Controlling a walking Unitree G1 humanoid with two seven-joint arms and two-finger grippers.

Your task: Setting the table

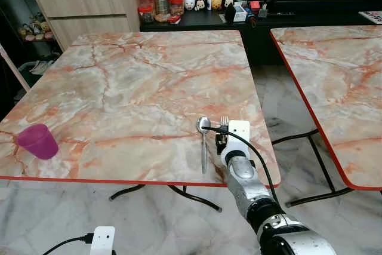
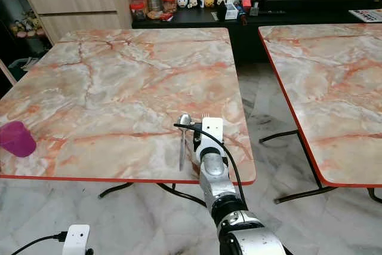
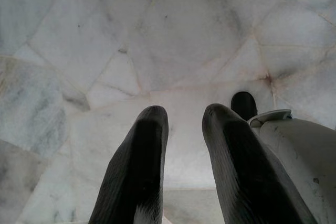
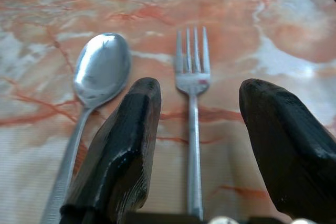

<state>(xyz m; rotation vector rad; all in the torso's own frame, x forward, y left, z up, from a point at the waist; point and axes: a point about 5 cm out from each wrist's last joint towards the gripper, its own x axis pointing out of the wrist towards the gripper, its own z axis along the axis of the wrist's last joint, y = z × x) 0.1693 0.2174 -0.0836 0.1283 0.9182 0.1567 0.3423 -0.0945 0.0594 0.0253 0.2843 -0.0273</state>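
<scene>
A silver spoon (image 1: 203,140) and a silver fork (image 4: 192,77) lie side by side near the front edge of the marble table (image 1: 137,82), spoon on the left. My right gripper (image 4: 200,86) is low over the table and open. Its two black fingers (image 4: 123,140) stand on either side of the fork's handle, apart from it. In the left eye view the white wrist mount (image 1: 239,133) hides most of the fork. A purple cup (image 1: 37,141) stands at the table's front left corner. My left gripper (image 3: 185,113) hangs over the floor, fingers slightly apart, holding nothing.
A second marble table (image 1: 334,76) stands to the right, across a gap of tiled floor (image 1: 280,123). Behind are a wooden cabinet (image 1: 83,4) and a dark low shelf (image 1: 197,19) with jars and figurines. My own foot (image 3: 244,104) is below the left gripper.
</scene>
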